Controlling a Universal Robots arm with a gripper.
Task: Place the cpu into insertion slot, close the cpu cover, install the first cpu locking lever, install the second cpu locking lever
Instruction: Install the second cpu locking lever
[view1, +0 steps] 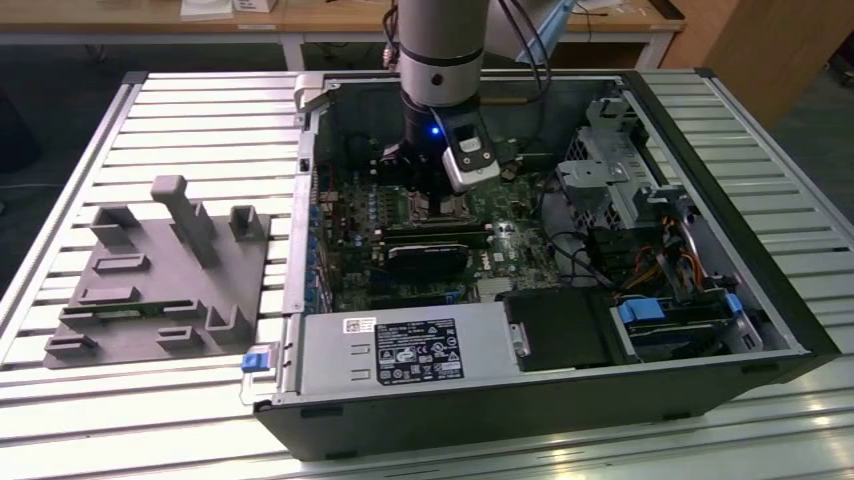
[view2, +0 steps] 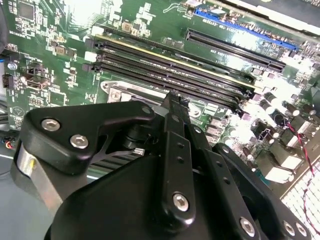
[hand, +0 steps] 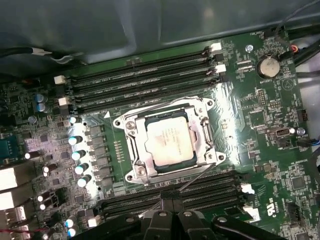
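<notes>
In the first wrist view the cpu (hand: 169, 142), a square chip with a dull silver top, lies in the insertion slot (hand: 196, 134) on the green board. The cpu cover (hand: 134, 146), a silver frame, lies flat around it. A thin metal locking lever (hand: 196, 179) slants out from the socket's corner toward my gripper (hand: 168, 199), whose black fingers stand together just short of the socket. I cannot tell whether they touch the lever. In the second wrist view the gripper (view2: 172, 100) hides most of the socket. In the exterior view the gripper (view1: 434, 188) hangs low inside the computer case.
Long black memory slots (hand: 145, 82) run on both sides of the socket. Capacitors (hand: 77, 155) stand beside it. A black expansion slot (view1: 430, 258), a power supply (view1: 400, 352) and drive cages (view1: 601, 170) crowd the case. A grey fixture (view1: 160, 275) sits at the exterior view's left.
</notes>
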